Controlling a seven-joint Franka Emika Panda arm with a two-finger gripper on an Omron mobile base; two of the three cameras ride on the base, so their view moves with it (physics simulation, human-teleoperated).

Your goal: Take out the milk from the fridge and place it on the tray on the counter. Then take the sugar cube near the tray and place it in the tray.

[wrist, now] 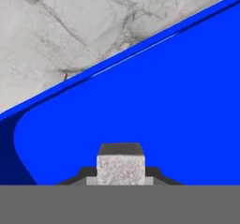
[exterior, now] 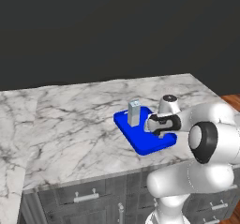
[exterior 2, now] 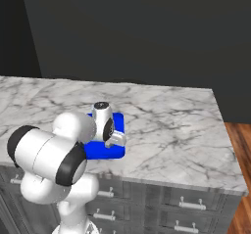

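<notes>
The milk (exterior: 134,113), a small pale carton, stands upright at the far end of the blue tray (exterior: 146,144) on the marble counter (exterior: 70,124). My gripper (exterior: 159,134) hangs low over the near part of the tray (exterior 2: 105,151), to the right of the carton. In the hand view the gripper (wrist: 120,177) is shut on the sugar cube (wrist: 120,168), a small whitish-beige block held between the two dark tips. The tray floor (wrist: 164,101) lies right beneath it, near one rounded corner. The fridge is out of view.
Bare marble (exterior 2: 186,125) stretches to both sides of the tray and behind it. The counter's front edge, over dark drawers with silver handles (exterior: 86,197), runs just in front of the tray. A dark wall rises behind, and wooden floor (exterior 2: 241,145) lies past the counter's right end.
</notes>
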